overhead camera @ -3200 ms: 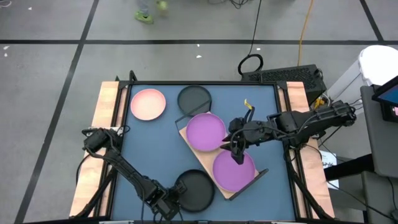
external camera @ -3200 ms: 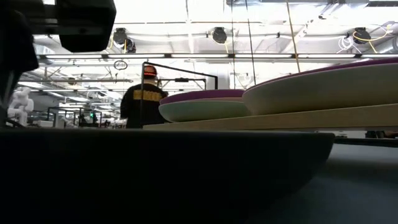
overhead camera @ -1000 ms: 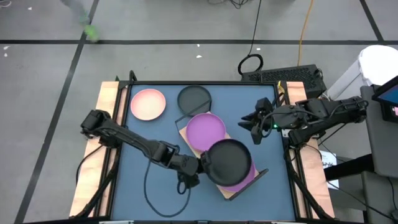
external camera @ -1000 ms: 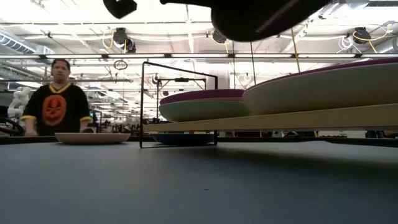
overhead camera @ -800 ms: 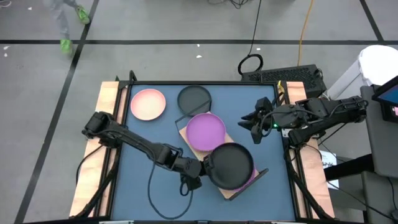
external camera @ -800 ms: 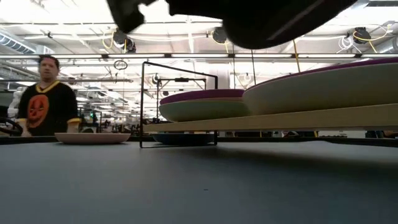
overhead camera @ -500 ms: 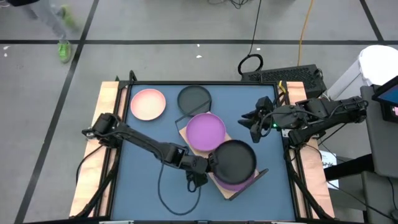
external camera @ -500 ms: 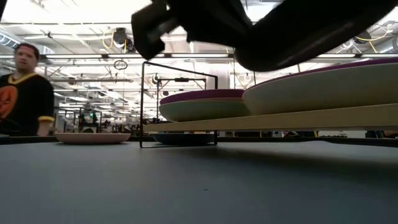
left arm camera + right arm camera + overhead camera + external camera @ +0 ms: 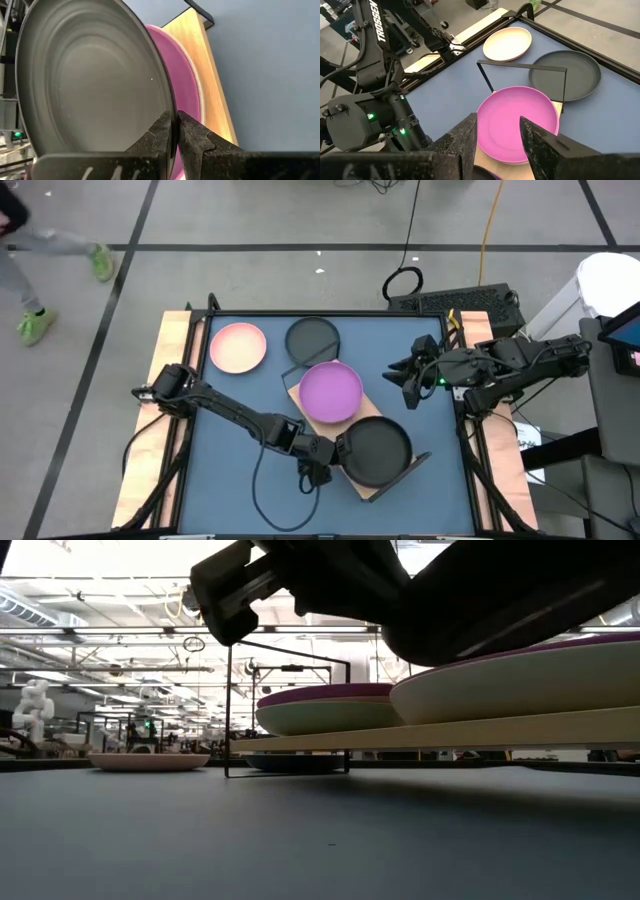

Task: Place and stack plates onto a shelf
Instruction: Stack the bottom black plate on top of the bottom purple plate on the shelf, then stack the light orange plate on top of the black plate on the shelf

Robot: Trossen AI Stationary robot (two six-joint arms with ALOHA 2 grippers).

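My left tool (image 9: 174, 131) is pinched tight on the near rim of the black plate (image 9: 377, 450), which sits directly over the purple plate (image 9: 182, 95) on the shelf (image 9: 376, 485); beyond, my right tool (image 9: 497, 131) waits parted, empty.

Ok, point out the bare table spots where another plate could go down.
Bare mat lies at the table's near-left corner, below the left arm, and along the right edge under the waiting right gripper. The back-left is crowded by the pink plate and a black plate. The shelf is full: purple plate, and the left gripper lowering another black plate.
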